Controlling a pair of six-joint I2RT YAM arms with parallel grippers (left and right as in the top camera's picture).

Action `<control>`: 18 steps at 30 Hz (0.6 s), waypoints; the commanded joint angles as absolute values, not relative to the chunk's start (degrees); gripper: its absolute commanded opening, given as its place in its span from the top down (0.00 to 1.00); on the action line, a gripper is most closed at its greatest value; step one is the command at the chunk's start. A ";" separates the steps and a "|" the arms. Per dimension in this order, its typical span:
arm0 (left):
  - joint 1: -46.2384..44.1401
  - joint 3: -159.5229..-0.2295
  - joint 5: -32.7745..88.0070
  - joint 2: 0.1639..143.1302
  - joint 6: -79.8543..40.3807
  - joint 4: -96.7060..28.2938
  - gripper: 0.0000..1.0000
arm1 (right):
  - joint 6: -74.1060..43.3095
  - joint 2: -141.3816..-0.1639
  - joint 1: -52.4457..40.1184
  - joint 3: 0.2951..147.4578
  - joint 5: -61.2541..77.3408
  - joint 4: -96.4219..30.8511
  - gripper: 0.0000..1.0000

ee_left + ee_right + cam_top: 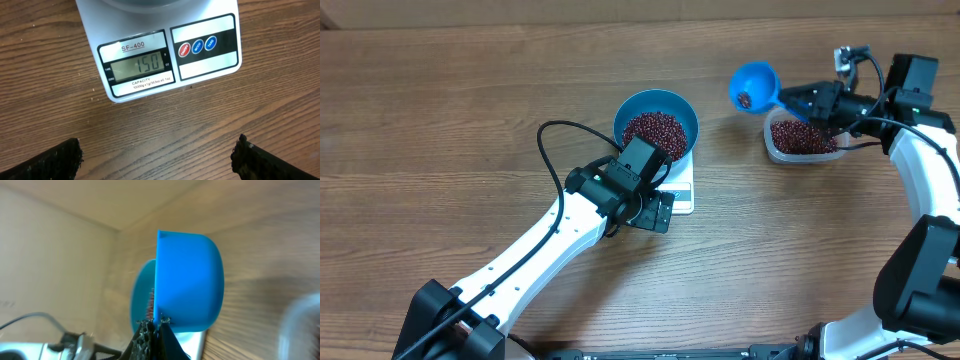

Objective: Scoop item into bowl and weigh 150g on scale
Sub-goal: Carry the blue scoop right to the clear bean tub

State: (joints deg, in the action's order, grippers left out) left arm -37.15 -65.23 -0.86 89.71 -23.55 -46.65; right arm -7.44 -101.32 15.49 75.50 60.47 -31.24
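The flat white square scale (165,55) under the deep blue bowl (628,108) of red-brown beans (655,130) shows the target weight, the wide-open left gripper (157,165) seemingly hovering to read it, the right gripper (805,100) clamped on a blue plastic scoop (753,88) beside the clear tub (802,152).

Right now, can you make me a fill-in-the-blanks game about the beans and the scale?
The display of the flat white square scale shows ___.
The round blue bowl on it holds dark red-brown ___.
The right gripper is shut on a small blue ___.
The left gripper hangs ___, holding nothing.
Missing: 150; beans; scoop; open.
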 commanded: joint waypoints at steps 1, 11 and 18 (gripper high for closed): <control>-37.15 -64.90 -0.58 90.13 -22.48 -46.44 0.01 | -7.03 -99.88 17.43 77.01 49.78 -34.11 0.97; -37.15 -64.90 -0.58 90.13 -22.48 -46.44 0.00 | -4.23 -99.88 20.53 77.01 37.98 -40.53 0.97; -37.15 -64.90 -0.58 90.13 -22.48 -46.44 0.00 | -3.09 -99.88 22.09 77.01 35.40 -44.56 0.97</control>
